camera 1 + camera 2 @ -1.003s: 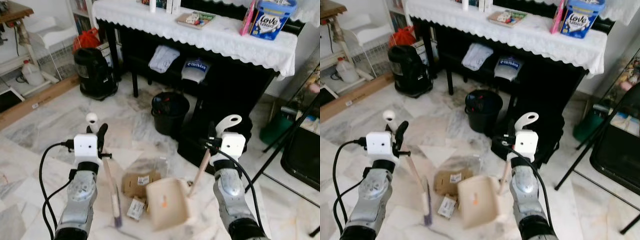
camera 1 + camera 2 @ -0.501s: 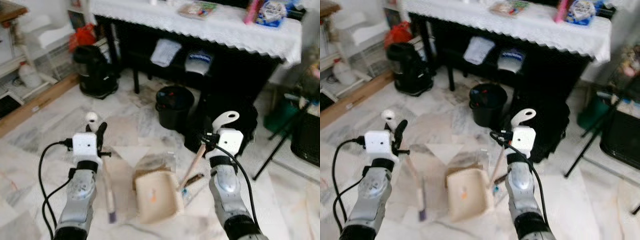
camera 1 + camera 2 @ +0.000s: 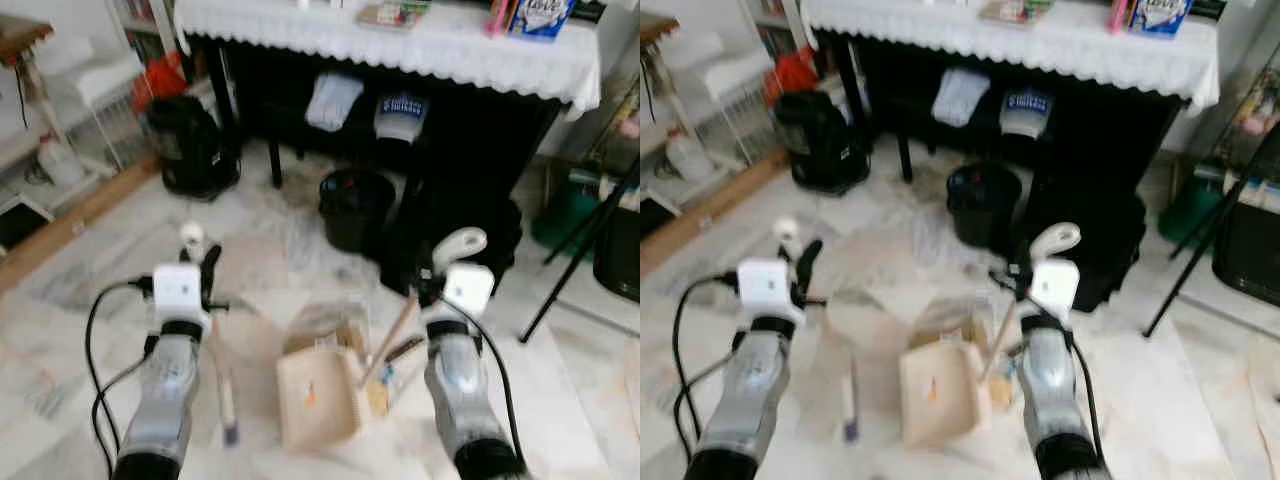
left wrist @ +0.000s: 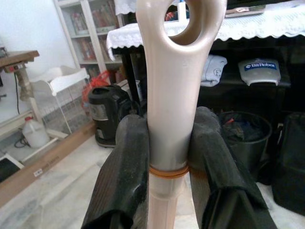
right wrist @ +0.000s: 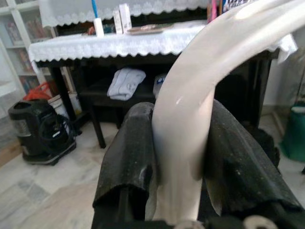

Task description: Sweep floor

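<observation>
marble floor [image 3: 90, 300], lace-draped dark table [image 3: 440, 45]

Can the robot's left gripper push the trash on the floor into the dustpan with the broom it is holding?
Probably yes. The left gripper is shut on the broom, whose end rests on the floor beside the dustpan. The cardboard trash lies at the pan's far edge, with nothing between.

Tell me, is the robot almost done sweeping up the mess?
Not yet. The left gripper holds the brush and the right gripper holds the dustpan by its handle. Nothing clearly sits in the pan, though the picture is blurry. The cardboard scraps beside the pan on the marble floor are left to sweep in.
</observation>
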Motion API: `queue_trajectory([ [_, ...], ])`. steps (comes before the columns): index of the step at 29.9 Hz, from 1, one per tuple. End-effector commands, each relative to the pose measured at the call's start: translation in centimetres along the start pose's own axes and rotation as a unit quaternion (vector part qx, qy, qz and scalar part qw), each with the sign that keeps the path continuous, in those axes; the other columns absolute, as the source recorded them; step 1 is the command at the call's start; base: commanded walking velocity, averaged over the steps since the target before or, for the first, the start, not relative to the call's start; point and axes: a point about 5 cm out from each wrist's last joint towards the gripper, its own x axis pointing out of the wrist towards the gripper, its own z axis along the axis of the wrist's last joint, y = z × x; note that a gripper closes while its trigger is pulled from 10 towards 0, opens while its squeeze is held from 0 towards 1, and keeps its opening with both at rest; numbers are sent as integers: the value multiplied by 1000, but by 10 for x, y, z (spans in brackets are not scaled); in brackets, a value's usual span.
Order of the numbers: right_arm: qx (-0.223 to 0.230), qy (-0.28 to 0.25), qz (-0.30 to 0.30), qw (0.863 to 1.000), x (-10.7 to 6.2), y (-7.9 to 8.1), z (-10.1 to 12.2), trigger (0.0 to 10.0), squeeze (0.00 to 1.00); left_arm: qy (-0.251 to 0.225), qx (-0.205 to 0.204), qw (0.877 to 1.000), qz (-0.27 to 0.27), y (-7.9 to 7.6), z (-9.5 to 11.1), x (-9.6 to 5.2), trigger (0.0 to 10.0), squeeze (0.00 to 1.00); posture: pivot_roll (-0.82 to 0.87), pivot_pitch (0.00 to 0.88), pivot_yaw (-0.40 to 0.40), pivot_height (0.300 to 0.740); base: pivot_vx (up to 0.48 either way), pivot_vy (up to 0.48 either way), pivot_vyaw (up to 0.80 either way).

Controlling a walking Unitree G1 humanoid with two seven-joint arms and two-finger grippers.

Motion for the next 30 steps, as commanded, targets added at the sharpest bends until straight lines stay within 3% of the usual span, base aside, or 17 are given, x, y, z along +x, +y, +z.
queue_trajectory([
  [1,-11,-27,0,1000,5,-2,10,10000,0,-19,3,1000,0,2,6,2,10000,0,-8,86,1,740,0,0,0],
  [10,-45,-29,-23,998,-3,-15,8,10000,0,-8,1,1000,1,4,2,-1,10000,0,-17,80,2,740,0,0,0],
  [21,-48,-24,-30,998,-9,-21,5,10000,0,4,-12,1000,-9,2,-3,-3,10000,0,-23,72,3,740,0,0,0],
  [30,-43,-22,-28,998,-8,-18,6,10000,0,3,-12,1000,-7,2,-3,-3,10000,0,-21,76,0,740,0,0,-788],
])
